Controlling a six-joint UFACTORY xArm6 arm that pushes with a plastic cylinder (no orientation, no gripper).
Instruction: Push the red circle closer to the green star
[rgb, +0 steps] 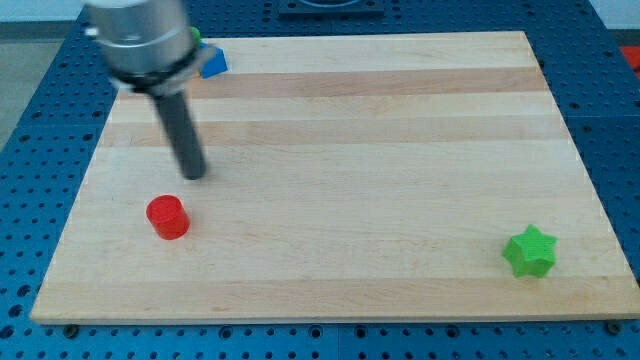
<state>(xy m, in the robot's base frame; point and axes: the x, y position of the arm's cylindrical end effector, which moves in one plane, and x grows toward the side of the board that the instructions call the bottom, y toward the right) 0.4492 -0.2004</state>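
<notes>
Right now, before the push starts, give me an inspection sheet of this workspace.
Surface: wooden board, flat, pale striped planks.
Job's things: red circle near the view's left, lower half; green star far off at the view's lower right. Wide bare board between them.
Clutter: blue block at the view's top left edge, shape unclear, partly behind the arm; a sliver of green beside it.
Grippers: none fitted; my tip sits just above and slightly right of the red circle in the view, apart from it, blurred.
Cables: nothing seen.
Surroundings: blue perforated table around the board.
</notes>
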